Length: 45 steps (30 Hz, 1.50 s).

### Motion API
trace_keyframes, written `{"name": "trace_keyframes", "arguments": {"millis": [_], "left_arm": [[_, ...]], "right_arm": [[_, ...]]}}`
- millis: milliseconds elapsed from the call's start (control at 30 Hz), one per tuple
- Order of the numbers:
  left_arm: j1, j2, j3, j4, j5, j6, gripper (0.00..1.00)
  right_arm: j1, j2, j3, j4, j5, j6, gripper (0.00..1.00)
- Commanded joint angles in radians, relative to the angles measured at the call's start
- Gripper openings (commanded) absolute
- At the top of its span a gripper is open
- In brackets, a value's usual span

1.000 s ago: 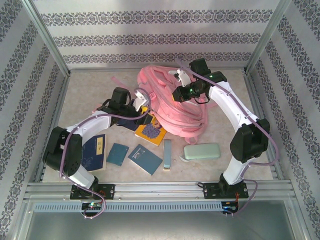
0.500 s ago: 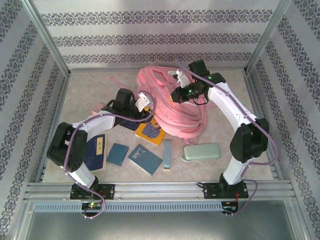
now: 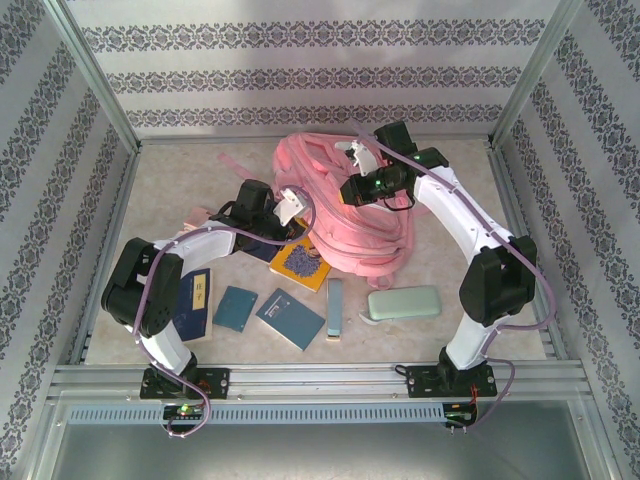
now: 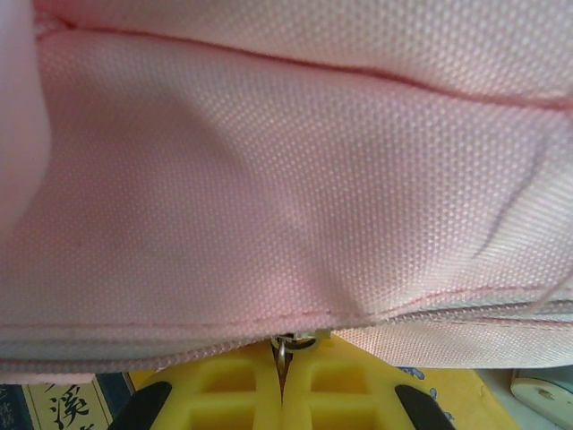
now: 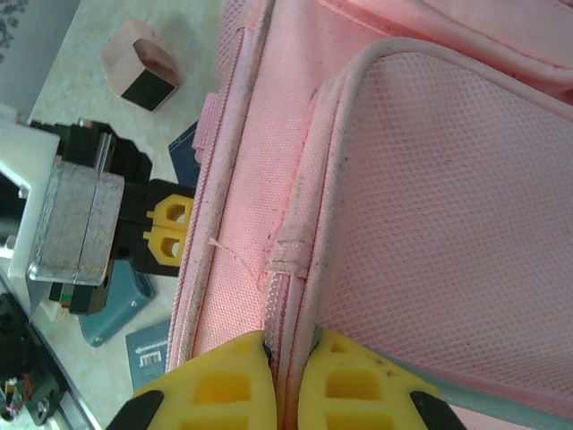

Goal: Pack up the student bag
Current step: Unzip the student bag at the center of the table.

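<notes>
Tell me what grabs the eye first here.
The big pink student bag heaped in the middle dominates. Both yellow-fingered grippers are clamped on it: the left gripper on a small metal zip pull, the right gripper on a fabric edge. Books and a pale green pencil case line the near side.

Yellow book (image 3: 300, 265), apparently partly beneath student bag (image 3: 352, 222)
</notes>
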Motion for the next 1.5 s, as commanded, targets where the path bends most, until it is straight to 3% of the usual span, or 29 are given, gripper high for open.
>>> {"name": "trace_keyframes", "arguments": {"millis": [0, 200, 533, 900, 1233, 1400, 1467], "left_arm": [[-0.019, -0.031, 0.018, -0.031, 0.001, -0.012, 0.00], [-0.049, -0.083, 0.015, -0.095, -0.008, -0.038, 0.00], [-0.110, -0.140, 0.064, -0.242, -0.001, -0.082, 0.00], [-0.214, -0.159, 0.107, -0.305, -0.038, -0.188, 0.00], [-0.289, -0.089, 0.134, -0.260, -0.174, -0.312, 0.00], [-0.296, -0.084, 0.112, -0.226, -0.180, -0.387, 0.00], [-0.296, -0.079, 0.114, -0.236, -0.180, -0.410, 0.00]], "right_arm": [[0.028, -0.035, 0.001, 0.139, 0.022, 0.068, 0.00], [0.077, -0.004, 0.015, 0.172, 0.176, 0.168, 0.00], [0.118, 0.047, 0.058, 0.206, 0.325, 0.348, 0.00], [0.159, 0.095, 0.084, 0.275, 0.388, 0.536, 0.00], [0.193, 0.143, 0.064, 0.408, 0.339, 0.765, 0.00], [0.210, 0.140, 0.041, 0.478, 0.292, 0.805, 0.00], [0.212, 0.130, 0.042, 0.443, 0.309, 0.753, 0.13]]}}
